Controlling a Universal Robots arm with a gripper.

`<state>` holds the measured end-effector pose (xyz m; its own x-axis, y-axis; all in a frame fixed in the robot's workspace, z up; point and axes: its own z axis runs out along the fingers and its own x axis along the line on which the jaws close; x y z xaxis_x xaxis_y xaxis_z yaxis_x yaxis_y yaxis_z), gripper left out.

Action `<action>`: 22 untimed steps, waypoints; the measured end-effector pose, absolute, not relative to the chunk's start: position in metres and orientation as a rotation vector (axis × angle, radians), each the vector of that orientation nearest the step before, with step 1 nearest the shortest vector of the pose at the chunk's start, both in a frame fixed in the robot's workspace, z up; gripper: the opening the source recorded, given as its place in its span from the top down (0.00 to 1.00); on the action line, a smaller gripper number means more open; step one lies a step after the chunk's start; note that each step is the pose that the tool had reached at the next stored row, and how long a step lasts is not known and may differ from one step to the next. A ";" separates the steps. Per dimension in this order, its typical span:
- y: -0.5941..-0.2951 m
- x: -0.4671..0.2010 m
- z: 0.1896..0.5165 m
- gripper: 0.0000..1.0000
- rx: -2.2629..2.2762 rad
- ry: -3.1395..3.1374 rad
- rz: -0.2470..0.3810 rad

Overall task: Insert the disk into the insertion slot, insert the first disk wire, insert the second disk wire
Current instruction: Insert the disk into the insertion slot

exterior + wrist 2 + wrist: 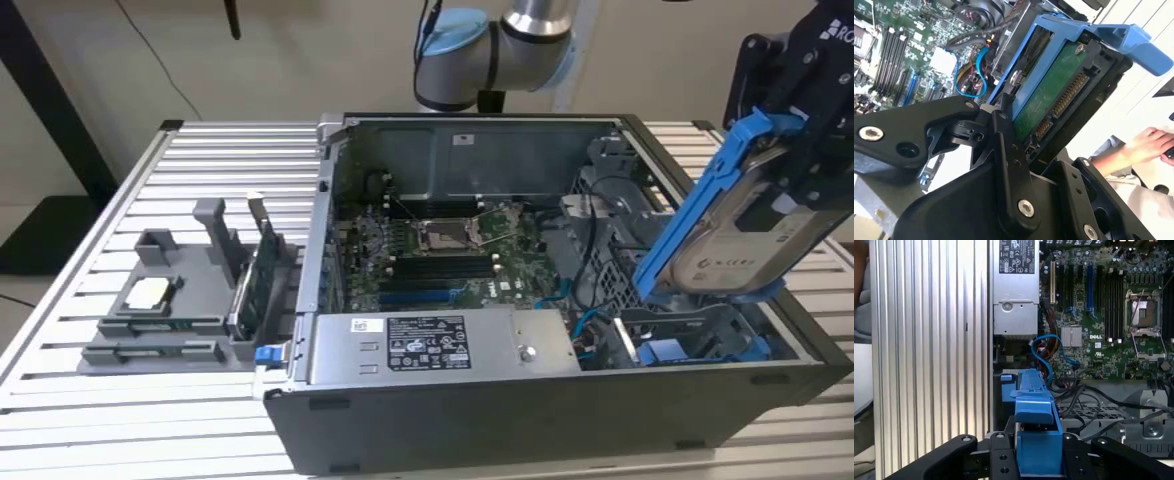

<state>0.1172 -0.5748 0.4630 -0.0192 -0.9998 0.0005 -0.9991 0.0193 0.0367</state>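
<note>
My pincer point(805, 175) is clamped on the disk point(731, 225), gripping its blue carrier from both sides, as the first wrist view shows. The disk hangs in the air, not yet seated. Its long axis is tilted, upper end toward the exterior view's right and lower end pointing down. Just below that lower end waits the insertion slot point(697, 338), inside the open computer case point(534, 425). Farther in lies the motherboard point(441, 250).
</note>
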 end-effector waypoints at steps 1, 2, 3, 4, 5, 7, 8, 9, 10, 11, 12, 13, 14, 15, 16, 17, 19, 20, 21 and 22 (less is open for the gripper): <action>-0.575 0.117 0.461 0.67 2.182 -2.224 -0.040; -0.575 0.118 0.459 0.67 2.181 -2.224 -0.041; -0.575 0.118 0.457 0.67 2.182 -2.224 -0.041; -0.575 0.118 0.456 0.67 2.182 -2.224 -0.041; -0.575 0.119 0.454 0.67 2.182 -2.224 -0.041; -0.575 0.121 0.450 0.67 2.182 -2.224 -0.041; -0.575 0.121 0.448 0.67 2.182 -2.224 -0.041; -0.575 0.122 0.446 0.67 2.182 -2.224 -0.041; -0.575 0.123 0.445 0.67 2.182 -2.224 -0.040; -0.575 0.123 0.443 0.67 2.181 -2.224 -0.040; -0.575 0.123 0.441 0.67 2.182 -2.224 -0.041; -0.575 0.123 0.439 0.67 2.182 -2.224 -0.040; -0.575 0.123 0.437 0.67 2.182 -2.224 -0.040; -0.575 0.124 0.436 0.67 2.182 -2.224 -0.041; -0.575 0.124 0.434 0.67 2.182 -2.224 -0.041; -0.575 0.124 0.432 0.67 2.182 -2.224 -0.040; -0.575 0.125 0.428 0.67 2.182 -2.224 -0.040; -0.575 0.125 0.426 0.67 2.182 -2.224 -0.040; -0.575 0.126 0.425 0.67 2.182 -2.224 -0.040; -0.575 0.127 0.423 0.67 2.182 -2.224 -0.040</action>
